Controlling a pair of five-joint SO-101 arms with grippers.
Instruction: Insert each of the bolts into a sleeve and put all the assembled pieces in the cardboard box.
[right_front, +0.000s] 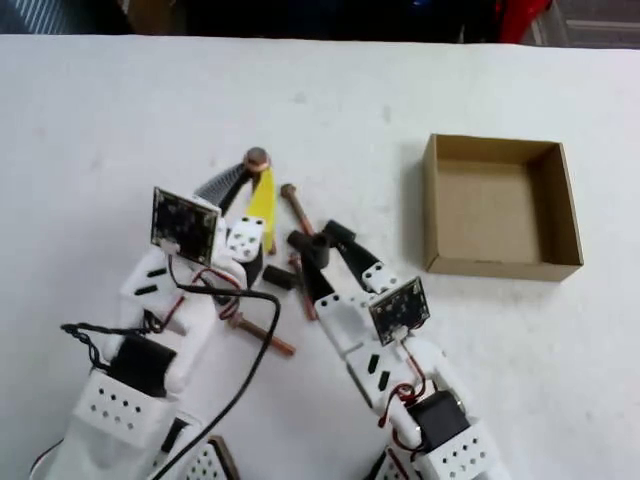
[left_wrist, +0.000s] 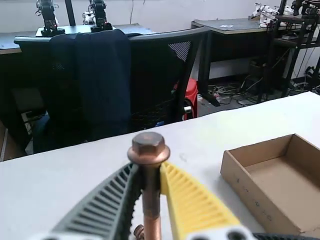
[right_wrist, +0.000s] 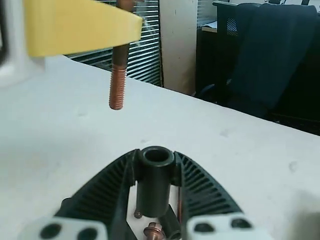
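Robotics lab or workshop room, we'd say.
Beyond the left gripper (left_wrist: 149, 172) we see a mesh office chair (left_wrist: 165, 75) with a dark jacket (left_wrist: 95, 80) over it and a red stool (left_wrist: 187, 92). Farther off is a desk (left_wrist: 20, 42) carrying small robot arms (left_wrist: 97, 12), and a second desk (left_wrist: 230, 24) with cables (left_wrist: 235, 92) on the floor below. Past the right gripper (right_wrist: 155, 160) we see window blinds (right_wrist: 145, 55) and the same jacketed chair (right_wrist: 270, 55). A white worktable (left_wrist: 50, 180) lies under both.
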